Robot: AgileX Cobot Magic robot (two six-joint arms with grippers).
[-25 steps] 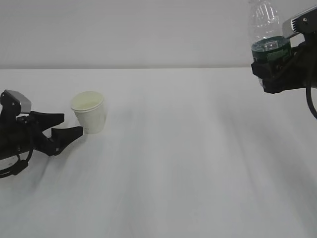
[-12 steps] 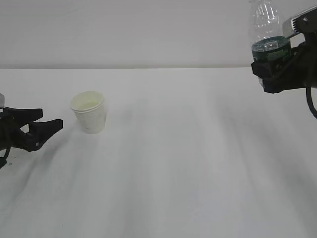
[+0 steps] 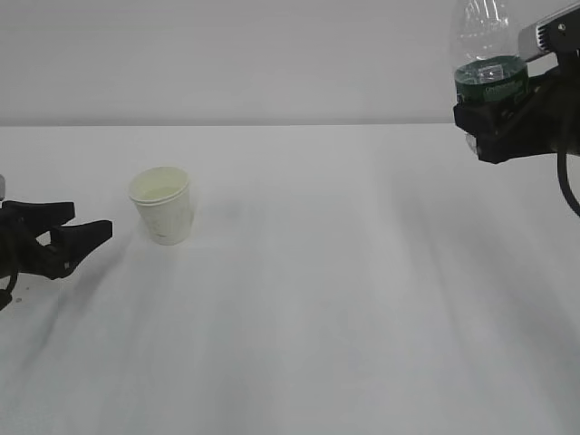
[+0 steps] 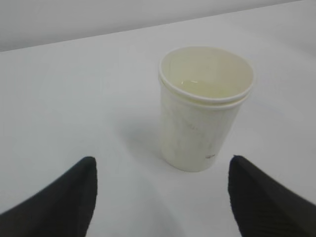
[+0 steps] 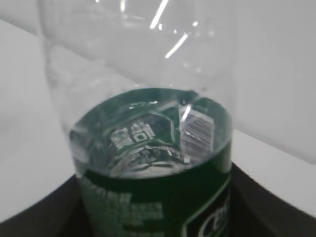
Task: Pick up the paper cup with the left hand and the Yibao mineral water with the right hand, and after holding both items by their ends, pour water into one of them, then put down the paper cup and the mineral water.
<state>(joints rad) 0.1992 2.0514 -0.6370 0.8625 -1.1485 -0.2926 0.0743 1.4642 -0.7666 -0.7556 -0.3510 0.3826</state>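
Observation:
The white paper cup [image 3: 163, 206] stands upright on the table at the left, with a little liquid at its bottom in the left wrist view [image 4: 203, 106]. My left gripper [image 3: 74, 221] is open and empty, low over the table, left of the cup and apart from it; its black fingertips [image 4: 74, 197] frame the cup from short of it. My right gripper [image 3: 497, 122] is shut on the Yibao mineral water bottle [image 3: 488, 56] at its lower part and holds it upright, high at the right. The green label takes up the lower middle of the right wrist view [image 5: 153, 182].
The white table [image 3: 344, 299] runs to a pale wall behind. A grey-white camera module [image 3: 551, 34] sits on the right wrist.
My left gripper has drawn back leftward from the cup, which stays standing on the table. The right gripper with the bottle has risen slightly.

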